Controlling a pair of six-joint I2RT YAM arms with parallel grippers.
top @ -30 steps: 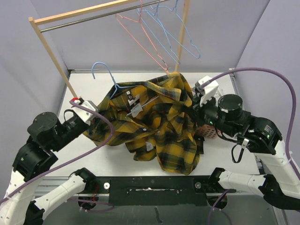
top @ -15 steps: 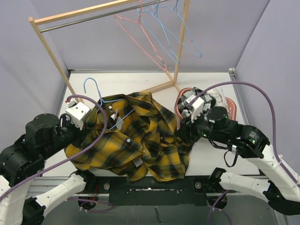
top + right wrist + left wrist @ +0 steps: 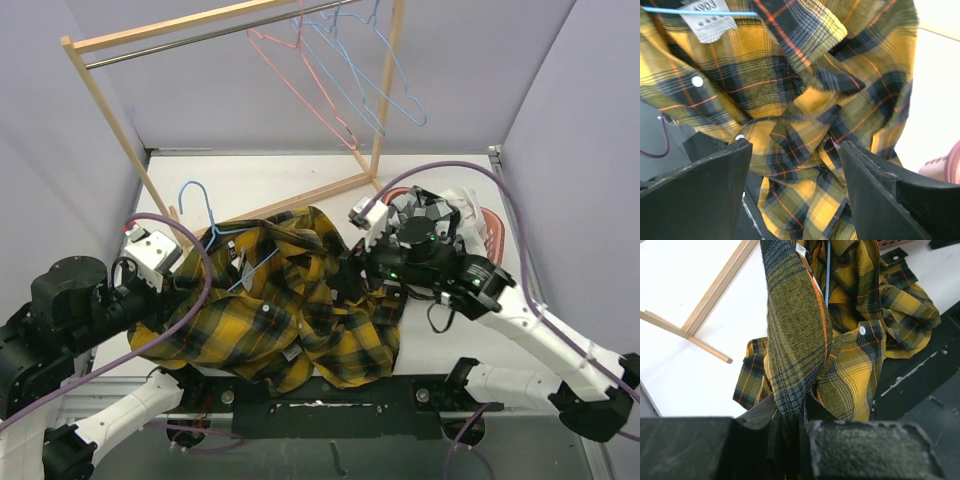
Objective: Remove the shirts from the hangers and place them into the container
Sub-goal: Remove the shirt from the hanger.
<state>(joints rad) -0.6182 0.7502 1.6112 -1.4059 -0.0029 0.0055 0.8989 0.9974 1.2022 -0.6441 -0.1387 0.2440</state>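
Top external: shirt (image 3: pixel 270 320) on white table (image 3: pixel 290 180), lilac walls (image 3: pixel 470 70).

A pale sewn-in label (image 3: pixel 707 17) on the yellow-and-black plaid shirt (image 3: pixel 790 115), just under the blue hanger wire (image 3: pixel 660 10), carries a row of large dark characters, perhaps digits, cut by the picture's top edge and not surely readable. The fine print beneath is a blur. In the left wrist view a small white tag (image 3: pixel 801 249) on the shirt is too small to read.

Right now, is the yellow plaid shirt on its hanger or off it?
On, it seems: the blue hanger has its hook out past the yellow plaid shirt, and its wire runs in under the fabric near the collar.
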